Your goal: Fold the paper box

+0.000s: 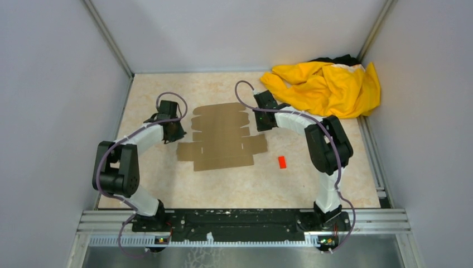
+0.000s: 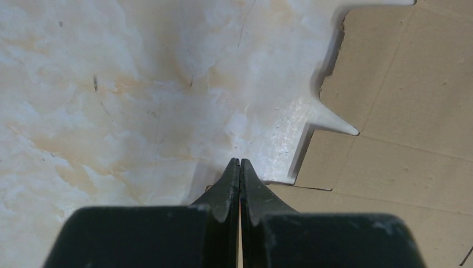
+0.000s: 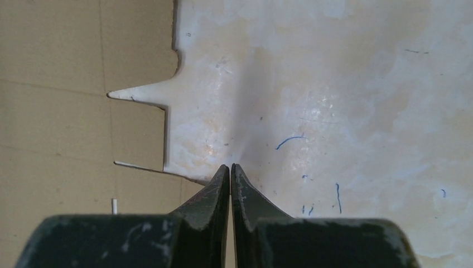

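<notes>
Task item: the paper box (image 1: 223,137) is a flat brown die-cut sheet with its flaps and tabs spread out. It lies on the desk (image 1: 223,187) at the centre of the top view, between the two arms.

Left arm: the left end effector (image 1: 177,132) sits at the sheet's left edge in the top view. Its wrist camera shows the fingers pressed together (image 2: 240,161), with the tips over bare desk just beside a notched edge of the paper box (image 2: 401,139) (the cardboard fills the right side of that frame).

Right arm: the right end effector (image 1: 261,121) is at the sheet's upper right edge. In its wrist view the fingers are together (image 3: 230,166) with only a hairline slit and nothing visible between them. The paper box (image 3: 67,111) takes up the left of that frame.

Contact: I cannot tell whether either tip touches the cardboard.

Top view only: a yellow cloth (image 1: 326,86) is heaped in the upper right corner. A small red block (image 1: 282,162) lies just right of the sheet, lower down.

Wrist views only: crease lines show across the cardboard, and there are blue marks (image 3: 290,140) on the desk right of centre.
</notes>
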Controlling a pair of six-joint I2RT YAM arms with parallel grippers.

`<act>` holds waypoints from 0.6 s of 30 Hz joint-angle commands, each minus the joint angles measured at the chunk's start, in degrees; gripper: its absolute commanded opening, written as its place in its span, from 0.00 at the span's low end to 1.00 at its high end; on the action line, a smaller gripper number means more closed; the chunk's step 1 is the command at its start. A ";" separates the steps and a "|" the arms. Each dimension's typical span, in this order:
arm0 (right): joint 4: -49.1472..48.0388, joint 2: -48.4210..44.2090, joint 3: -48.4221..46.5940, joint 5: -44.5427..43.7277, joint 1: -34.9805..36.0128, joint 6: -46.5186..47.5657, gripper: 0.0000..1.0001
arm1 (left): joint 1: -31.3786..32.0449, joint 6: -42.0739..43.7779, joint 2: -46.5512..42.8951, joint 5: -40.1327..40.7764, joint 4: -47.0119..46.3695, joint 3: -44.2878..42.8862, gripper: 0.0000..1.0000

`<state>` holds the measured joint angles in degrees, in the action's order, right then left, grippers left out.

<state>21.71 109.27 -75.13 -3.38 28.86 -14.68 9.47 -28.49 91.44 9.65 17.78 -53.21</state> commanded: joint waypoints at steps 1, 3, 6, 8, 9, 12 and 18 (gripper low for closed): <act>-3.46 2.07 -3.62 -1.05 1.84 -1.27 0.04 | -0.33 -0.27 1.49 0.48 -2.68 0.15 0.00; -3.58 2.86 -4.08 -0.98 2.09 -1.45 0.05 | -0.33 -0.25 2.21 0.11 -3.11 0.25 0.00; -3.86 3.52 -4.04 -0.63 2.23 -1.79 0.06 | -0.25 -0.09 3.44 -0.83 -3.88 0.56 0.00; -4.30 3.54 -3.53 -0.26 2.40 -2.00 0.07 | -0.25 0.15 4.13 -1.45 -4.55 0.86 0.00; -4.39 3.55 -3.27 -0.30 2.52 -2.21 0.07 | -0.18 0.23 4.44 -1.54 -4.73 0.96 0.00; -4.64 3.48 -2.68 -0.66 2.77 -2.34 0.07 | -0.03 0.48 5.57 -1.24 -5.03 1.26 0.00; -5.60 3.48 -1.70 -0.01 2.95 -2.96 0.07 | 0.68 0.77 7.13 -1.23 -6.31 1.23 0.00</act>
<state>18.92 113.01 -76.25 -3.42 30.81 -16.67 9.58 -28.45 96.12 8.97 12.51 -52.77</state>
